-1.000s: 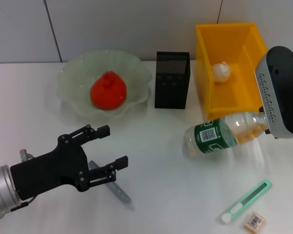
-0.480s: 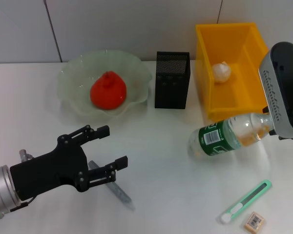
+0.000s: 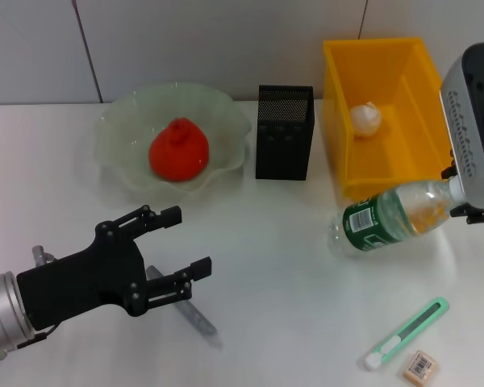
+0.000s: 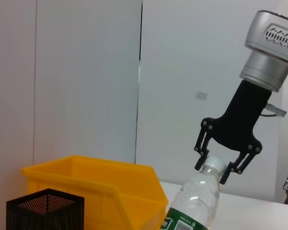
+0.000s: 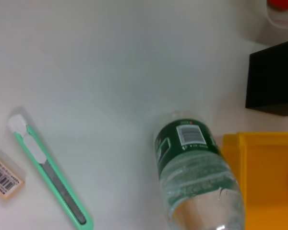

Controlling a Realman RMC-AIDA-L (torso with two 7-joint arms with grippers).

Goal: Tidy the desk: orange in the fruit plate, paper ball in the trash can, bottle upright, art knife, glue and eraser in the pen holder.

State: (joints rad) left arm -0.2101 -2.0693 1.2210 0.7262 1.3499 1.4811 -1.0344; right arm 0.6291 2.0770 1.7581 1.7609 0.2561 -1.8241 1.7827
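White desk (image 3: 266,266), grey panelled wall behind. Since the last frame the bottle (image 3: 387,218) had swung further right and tipped up more; left gripper (image 3: 185,242) hadn't moved, fingers spread wide over the desk. Right gripper (image 4: 224,165) clamped on the bottle's cap end. Bottle clear, green label, tilted, just in front of the yellow bin (image 3: 387,121).

Left gripper (image 3: 185,242): matte black linkage body with visible pivot screws and two slim black fingers (image 3: 171,214), mounted on a silver cylindrical wrist with a small green light at its lower edge. Right gripper (image 4: 217,168): same black linkage build on a tapered black neck. Above the neck sits a silver-grey wrist housing with a row of vent slots and a thin cable at its side.
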